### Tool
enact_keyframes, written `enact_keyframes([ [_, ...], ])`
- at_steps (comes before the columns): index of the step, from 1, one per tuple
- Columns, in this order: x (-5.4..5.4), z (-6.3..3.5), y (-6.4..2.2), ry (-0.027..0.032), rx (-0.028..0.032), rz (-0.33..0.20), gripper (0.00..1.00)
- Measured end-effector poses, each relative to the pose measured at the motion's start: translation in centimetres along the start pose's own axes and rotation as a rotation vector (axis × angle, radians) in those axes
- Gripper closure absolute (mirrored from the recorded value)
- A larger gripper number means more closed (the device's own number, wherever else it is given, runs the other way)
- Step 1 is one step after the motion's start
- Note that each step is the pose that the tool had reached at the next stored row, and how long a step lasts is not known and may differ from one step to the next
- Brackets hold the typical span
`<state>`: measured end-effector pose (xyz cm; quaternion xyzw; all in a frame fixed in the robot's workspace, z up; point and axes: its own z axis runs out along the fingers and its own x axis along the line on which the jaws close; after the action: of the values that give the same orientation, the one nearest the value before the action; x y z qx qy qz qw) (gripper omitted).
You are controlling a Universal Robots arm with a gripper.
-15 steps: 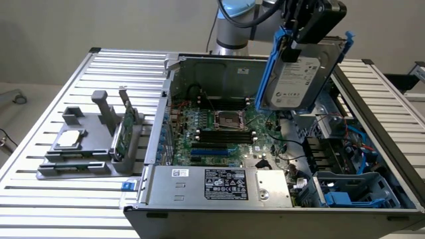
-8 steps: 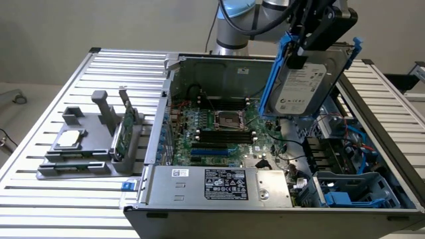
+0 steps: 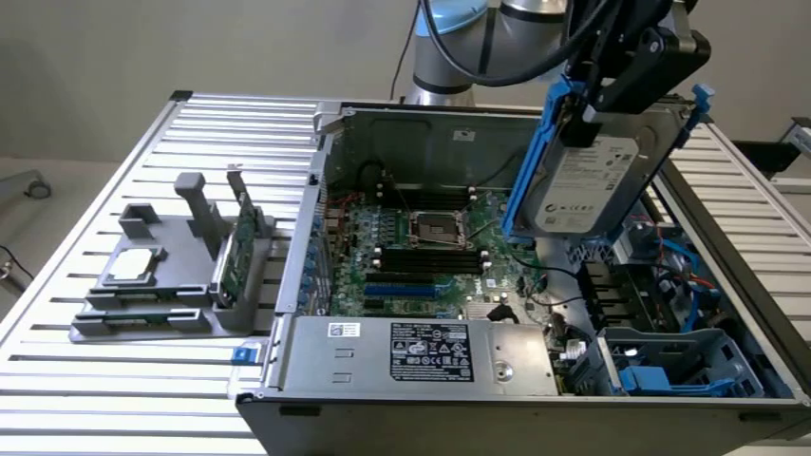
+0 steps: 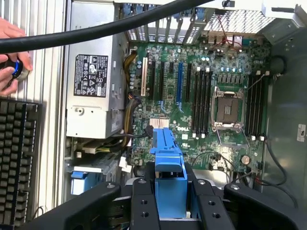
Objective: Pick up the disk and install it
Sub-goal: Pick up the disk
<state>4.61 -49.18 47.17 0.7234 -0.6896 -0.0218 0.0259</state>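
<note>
The disk [image 3: 590,185], a silver-grey drive with a white label and blue carrier rails, hangs tilted in the air above the open computer case [image 3: 533,285], over its right half in the exterior view. My gripper [image 3: 606,85] is shut on the disk's upper end. In the wrist view the black fingers [image 4: 144,203] clamp the blue carrier rail [image 4: 169,167], with the motherboard [image 4: 201,96] below. The blue drive bay [image 3: 678,366] sits at the case's near right corner in the exterior view, lower than the held disk.
A grey fixture [image 3: 171,275] on the slatted table at the exterior view's left holds a small square silver chip [image 3: 133,266] and an upright green circuit card [image 3: 237,242]. In the wrist view a person's hand [image 4: 12,52] rests near a black keyboard [image 4: 17,158].
</note>
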Motion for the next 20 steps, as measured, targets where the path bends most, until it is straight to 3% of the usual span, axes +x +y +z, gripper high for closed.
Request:
enact_keyframes([
  [20,4.8,-0.01,-1.56,-0.0007,-0.0085,0.003,0.67],
])
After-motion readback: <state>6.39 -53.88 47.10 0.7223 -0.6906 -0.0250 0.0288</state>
